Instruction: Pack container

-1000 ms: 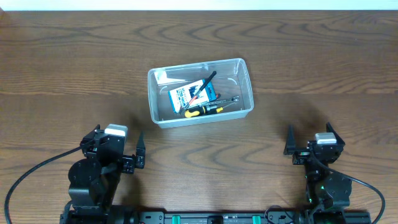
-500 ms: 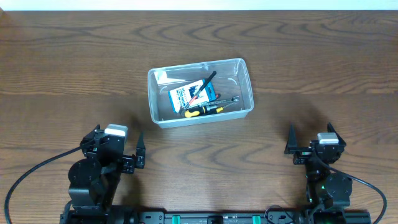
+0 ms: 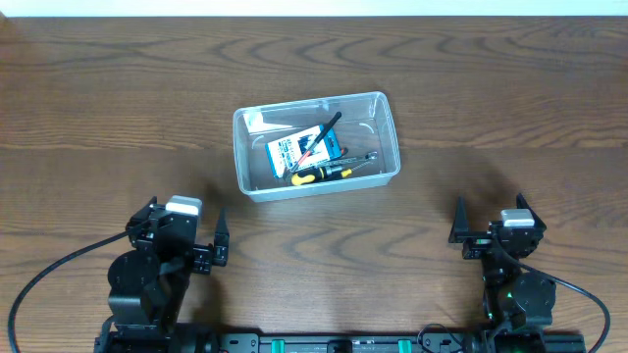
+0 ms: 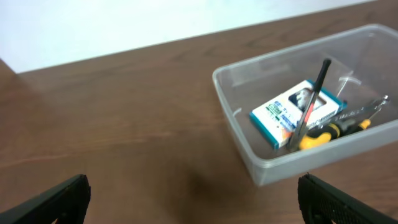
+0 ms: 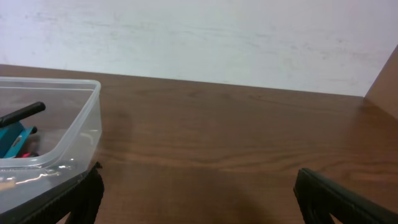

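- Left gripper (image 4: 194,208): jaws spread wide, empty. It sits short of the container (image 3: 324,188), off its left end; probably your nearer arm.
- Right gripper (image 5: 199,208): jaws wide, empty, well off past the container's right end.
- Container: long axis left to right, slightly tilted. It holds a blue-and-white box (image 3: 294,149), black pen (image 3: 322,135) and yellow-handled screwdriver (image 3: 319,175).
- Table (image 3: 510,98): dark wood, free approach round the container.

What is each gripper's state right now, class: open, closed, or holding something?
Left gripper: open, holding nothing.
Right gripper: open, holding nothing.
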{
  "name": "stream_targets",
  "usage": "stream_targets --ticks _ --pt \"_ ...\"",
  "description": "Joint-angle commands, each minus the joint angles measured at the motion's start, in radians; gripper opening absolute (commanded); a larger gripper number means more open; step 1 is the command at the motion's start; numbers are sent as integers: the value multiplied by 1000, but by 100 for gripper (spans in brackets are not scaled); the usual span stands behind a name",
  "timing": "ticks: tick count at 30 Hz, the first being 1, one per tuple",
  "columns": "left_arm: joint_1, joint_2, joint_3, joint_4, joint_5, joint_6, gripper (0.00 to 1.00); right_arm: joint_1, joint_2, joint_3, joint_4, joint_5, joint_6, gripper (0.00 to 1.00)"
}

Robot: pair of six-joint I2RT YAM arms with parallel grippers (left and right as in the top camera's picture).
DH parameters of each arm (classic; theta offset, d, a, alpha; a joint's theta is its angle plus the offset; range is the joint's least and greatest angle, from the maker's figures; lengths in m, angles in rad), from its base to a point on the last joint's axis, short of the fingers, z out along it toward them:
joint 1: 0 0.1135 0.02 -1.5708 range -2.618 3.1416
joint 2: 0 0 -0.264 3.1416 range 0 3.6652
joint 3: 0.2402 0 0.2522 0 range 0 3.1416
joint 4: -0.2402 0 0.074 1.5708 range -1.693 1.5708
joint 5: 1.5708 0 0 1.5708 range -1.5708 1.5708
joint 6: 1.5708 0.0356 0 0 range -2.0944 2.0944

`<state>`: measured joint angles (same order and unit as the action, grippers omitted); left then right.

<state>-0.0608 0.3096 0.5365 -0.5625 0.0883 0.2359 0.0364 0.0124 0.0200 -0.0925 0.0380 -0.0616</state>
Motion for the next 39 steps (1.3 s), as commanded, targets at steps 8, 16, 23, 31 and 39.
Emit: stream_targets --ticks 8,16,23,31,39 --pt "-8 -213 -164 -5 53 -301 98 -7 -8 -5 0 7 16 99" --pt "-8 -296 -480 636 -57 -301 98 -7 -8 -5 0 7 16 99" --pt "-8 -301 -533 724 -82 -233 98 -7 -8 -5 0 7 16 99" --pt "-8 -308 -533 516 35 -229 98 -7 -8 -5 0 7 16 99" --pt "-8 -308 -533 504 84 -203 98 -7 -8 -5 0 7 16 99"
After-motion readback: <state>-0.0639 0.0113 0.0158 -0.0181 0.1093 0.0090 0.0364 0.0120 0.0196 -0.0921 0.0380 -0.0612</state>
